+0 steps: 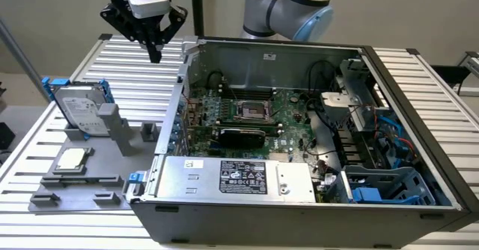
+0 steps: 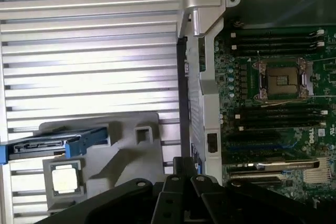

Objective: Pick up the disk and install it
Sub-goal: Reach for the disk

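Claw (image 1: pixel 154 52) clenched, empty, hovering; disk (image 1: pixel 81 109) stands on edge in holder (image 1: pixel 122 139), below and toward exterior view's left.

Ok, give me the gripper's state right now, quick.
Gripper: closed, holding nothing, up above the table beside the computer case. The disk stands in the grey holder.
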Available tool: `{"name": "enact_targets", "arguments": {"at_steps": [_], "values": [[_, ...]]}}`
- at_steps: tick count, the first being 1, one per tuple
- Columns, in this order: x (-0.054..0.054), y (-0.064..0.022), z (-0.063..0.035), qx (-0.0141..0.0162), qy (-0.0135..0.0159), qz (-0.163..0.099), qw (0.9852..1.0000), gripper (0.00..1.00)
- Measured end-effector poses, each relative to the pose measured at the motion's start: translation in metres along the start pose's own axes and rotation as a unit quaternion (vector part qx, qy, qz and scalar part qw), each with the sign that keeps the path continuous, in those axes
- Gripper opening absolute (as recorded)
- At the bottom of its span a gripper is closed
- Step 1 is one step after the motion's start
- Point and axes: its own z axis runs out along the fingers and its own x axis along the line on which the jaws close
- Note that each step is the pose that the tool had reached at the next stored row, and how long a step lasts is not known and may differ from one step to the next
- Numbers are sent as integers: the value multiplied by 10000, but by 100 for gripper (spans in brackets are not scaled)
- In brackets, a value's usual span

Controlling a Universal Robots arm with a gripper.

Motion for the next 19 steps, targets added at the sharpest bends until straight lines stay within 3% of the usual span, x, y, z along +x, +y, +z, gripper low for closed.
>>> {"name": "enact_targets", "arguments": {"at_steps": [12,19], "values": [[548,9,-7,48,-3,-1,10000,11],[868,21,-9,93,-6,-1,10000,11]]}}
